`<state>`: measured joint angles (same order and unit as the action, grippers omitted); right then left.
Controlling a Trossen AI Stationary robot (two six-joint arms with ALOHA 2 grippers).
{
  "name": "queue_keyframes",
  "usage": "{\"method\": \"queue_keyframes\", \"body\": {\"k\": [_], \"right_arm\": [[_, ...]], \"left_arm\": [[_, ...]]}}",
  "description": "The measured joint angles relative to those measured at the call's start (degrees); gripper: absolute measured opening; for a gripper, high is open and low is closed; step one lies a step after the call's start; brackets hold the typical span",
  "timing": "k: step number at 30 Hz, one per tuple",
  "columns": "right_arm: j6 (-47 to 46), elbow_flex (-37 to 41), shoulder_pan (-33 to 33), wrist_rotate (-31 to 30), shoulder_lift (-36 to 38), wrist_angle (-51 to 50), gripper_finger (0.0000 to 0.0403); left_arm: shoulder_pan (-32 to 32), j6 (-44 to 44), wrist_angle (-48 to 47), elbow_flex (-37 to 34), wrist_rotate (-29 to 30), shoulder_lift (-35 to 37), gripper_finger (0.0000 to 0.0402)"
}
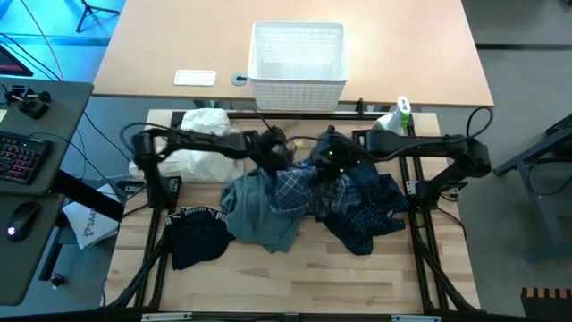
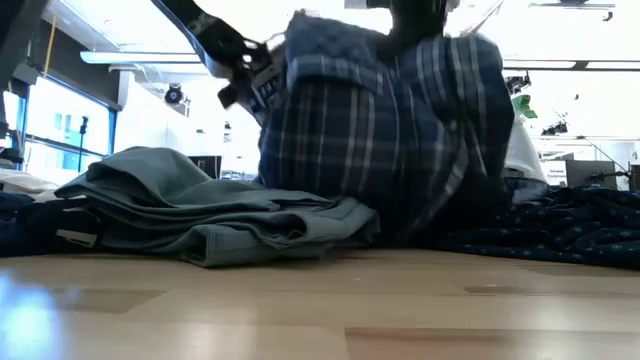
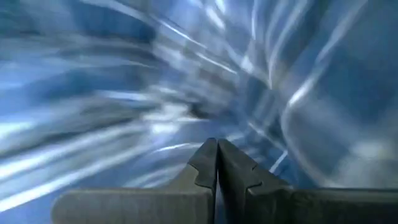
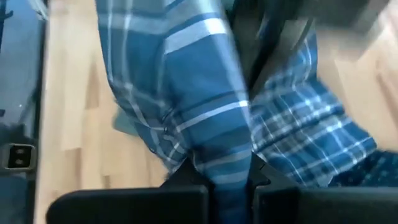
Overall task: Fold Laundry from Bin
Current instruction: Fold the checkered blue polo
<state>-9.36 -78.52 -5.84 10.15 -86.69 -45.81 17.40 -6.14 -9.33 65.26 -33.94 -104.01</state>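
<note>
Plaid shirt lifted above table centre, between both arms. Right gripper pinches a shirt fold; left gripper pressed together against the shirt, grip unclear.

The plaid shirt was soft woven cotton-like cloth; the bin was white latticed plastic; the table was pale, smooth, matt wood; the grey-green top looked matt.
</note>
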Motion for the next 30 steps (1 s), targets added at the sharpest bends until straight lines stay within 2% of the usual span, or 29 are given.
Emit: {"method": "queue_keyframes", "body": {"k": [3,5,9,12,15,18,21,23,26,30], "right_arm": [[0.31,5.95,-3.25,2.93,-0.11,5.92,0.0011],[-0.20,9.59,-5.59,4.54,-0.11,12.06,0.0011],[-1.09,15.78,-9.97,4.88,-0.64,22.14,0.0011],[-0.48,18.20,-12.25,5.65,-2.21,25.47,0.0013],[1.62,18.64,-13.07,6.62,-4.96,26.05,0.0022],[3.31,17.80,-12.87,6.83,-7.87,25.96,0.0043],[4.86,16.17,-12.83,7.78,-9.43,23.25,0.0079],[4.85,14.21,-13.34,8.87,-9.48,18.42,0.0109],[5.20,9.78,-14.61,9.94,-8.75,6.93,0.0153],[4.65,2.71,-16.24,8.94,-7.86,-8.88,0.0192]], "left_arm": [[2.47,-4.53,-8.13,0.03,10.07,6.41,0.0000],[3.80,-5.10,-12.24,0.01,12.85,10.56,0.0000],[5.30,-1.05,-13.96,0.04,11.16,18.15,0.0000],[4.01,2.04,-11.58,0.04,8.60,21.59,0.0000],[1.90,6.50,-6.46,0.04,8.40,22.12,0.0000],[-0.47,8.80,-1.98,0.12,8.82,19.47,0.0000],[-2.51,8.95,-3.97,0.12,10.69,15.24,0.0000],[-3.35,8.93,-7.10,0.10,14.98,12.31,0.0000],[-4.07,8.57,-10.04,0.08,19.82,8.37,0.0000],[-4.99,8.55,-10.41,0.08,19.89,4.59,0.0000]]}}
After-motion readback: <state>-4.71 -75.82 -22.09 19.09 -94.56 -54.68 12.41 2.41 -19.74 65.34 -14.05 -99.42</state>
